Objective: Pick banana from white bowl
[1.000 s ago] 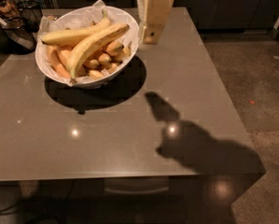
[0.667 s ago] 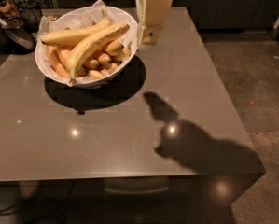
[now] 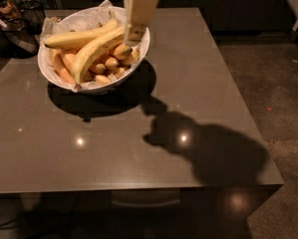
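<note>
The white bowl [image 3: 138, 54], lined with crinkled paper, sits on the far left part of the grey table [image 3: 198, 83]. Across the top of its pile lies the banana [image 3: 74, 39], long, slim and pale yellow, its stem end pointing right. A thicker yellow banana [image 3: 91, 56] curves just below it, over several small orange-yellow bananas [image 3: 111, 63]. My gripper [image 3: 134, 36], cream-coloured, hangs from the top edge over the bowl's right side, its tip just above the right ends of the two long bananas. It holds nothing that I can see.
Dark kitchen items [image 3: 14, 24] stand beyond the table's far left corner. The arm's shadow [image 3: 208, 148] falls across the table's right half. The table's right edge drops to a speckled floor [image 3: 278, 83].
My gripper has moved left, from beside the bowl's right rim to over the bowl's right side. Its shadow on the table has shifted left too. The bananas have not moved.
</note>
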